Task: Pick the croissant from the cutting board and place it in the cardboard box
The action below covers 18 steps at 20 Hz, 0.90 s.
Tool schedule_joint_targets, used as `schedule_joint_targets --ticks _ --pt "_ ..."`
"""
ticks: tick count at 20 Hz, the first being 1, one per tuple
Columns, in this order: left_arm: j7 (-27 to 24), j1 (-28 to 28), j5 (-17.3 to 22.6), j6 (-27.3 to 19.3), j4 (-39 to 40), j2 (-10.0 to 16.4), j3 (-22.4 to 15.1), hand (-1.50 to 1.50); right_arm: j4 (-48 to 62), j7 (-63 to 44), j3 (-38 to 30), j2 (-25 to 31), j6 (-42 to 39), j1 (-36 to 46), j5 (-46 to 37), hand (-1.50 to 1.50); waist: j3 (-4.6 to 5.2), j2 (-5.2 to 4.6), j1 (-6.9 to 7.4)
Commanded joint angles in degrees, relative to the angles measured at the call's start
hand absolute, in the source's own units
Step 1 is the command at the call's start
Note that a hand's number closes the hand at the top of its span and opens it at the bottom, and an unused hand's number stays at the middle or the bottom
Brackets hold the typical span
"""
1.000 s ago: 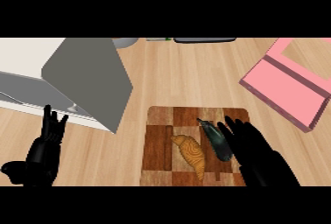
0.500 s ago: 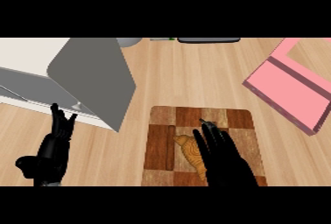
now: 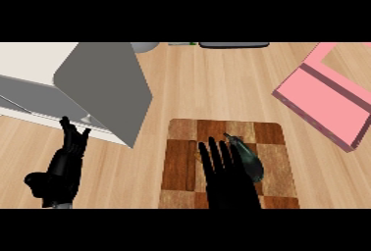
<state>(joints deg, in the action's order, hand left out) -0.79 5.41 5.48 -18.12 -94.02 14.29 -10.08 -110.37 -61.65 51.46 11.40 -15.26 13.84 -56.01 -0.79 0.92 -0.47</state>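
Over the cutting board [image 3: 272, 147], right hand [image 3: 228, 181] fingers straight, open. Croissant unseen, presumably under palm. Risk: closing fingers catch dark vegetable [image 3: 248, 159] just beside instead. Left hand [image 3: 65, 166] rests open, lower left.

Light wooden counter [image 3: 210, 83]. Lying directly on it: a chequered cutting board [image 3: 272, 135] at lower middle, an open white box [image 3: 101, 83] with a raised grey flap at left, a pink container [image 3: 326, 98] at right, well apart from the board, and a dark flat thing [image 3: 233, 44] at the far edge.
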Motion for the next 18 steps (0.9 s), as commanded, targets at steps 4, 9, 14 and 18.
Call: schedule_joint_targets --ticks 4,9,14,18 --pt "4.49 -4.34 1.80 -0.38 9.59 0.32 4.46 0.00 4.83 -7.34 -1.53 -6.83 -5.20 1.27 -3.88 -1.50 0.91 -1.16 -0.60" --pt "4.34 -4.03 0.06 -1.26 8.76 -0.15 3.30 0.00 9.38 -6.69 -3.68 -10.80 -6.27 0.90 -5.77 -1.50 0.86 -1.12 -0.10" --pt "3.34 -4.23 0.53 -1.55 10.41 -1.64 3.62 0.00 11.06 -4.18 -5.49 -10.58 -5.54 -0.94 -8.06 -1.50 0.85 -1.08 -0.15" --pt "3.49 -6.65 0.77 0.02 12.44 0.21 5.33 0.00 11.24 -5.39 -4.71 -11.33 -7.27 -0.69 -9.25 -1.50 0.86 -1.06 -0.16"
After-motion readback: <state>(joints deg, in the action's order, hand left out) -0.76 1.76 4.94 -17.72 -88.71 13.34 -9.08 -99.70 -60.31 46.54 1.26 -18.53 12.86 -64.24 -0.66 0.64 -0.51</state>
